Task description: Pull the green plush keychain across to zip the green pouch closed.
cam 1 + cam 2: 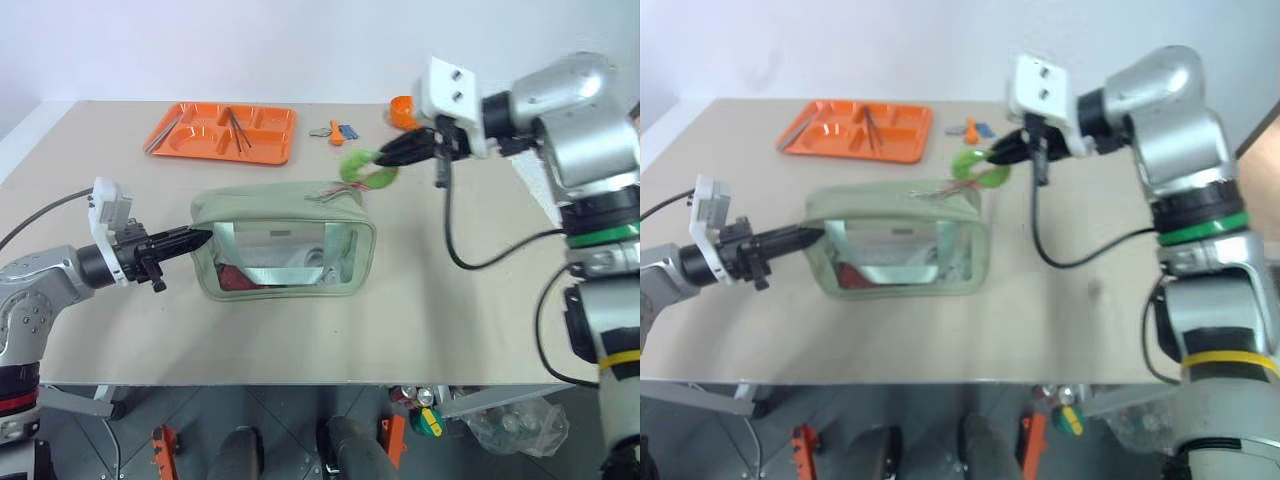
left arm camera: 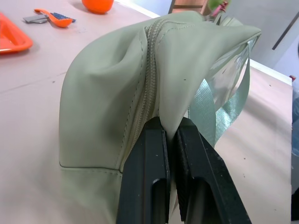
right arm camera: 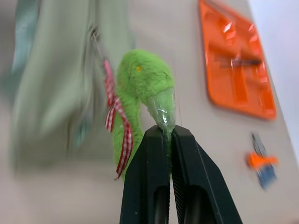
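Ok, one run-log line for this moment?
left end effector: pinching sage-green fabric pouch end | right end effector: holding fuzzy lime-green plush keychain | zip: mostly closed

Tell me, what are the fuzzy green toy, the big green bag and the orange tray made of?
The green plush keychain looks like soft fuzzy fabric, with a checked ribbon. The green pouch seems matte cloth or faux leather: it creases and has stitched seams, plus shiny see-through plastic sides. The orange tray looks like smooth, hard, glossy plastic.
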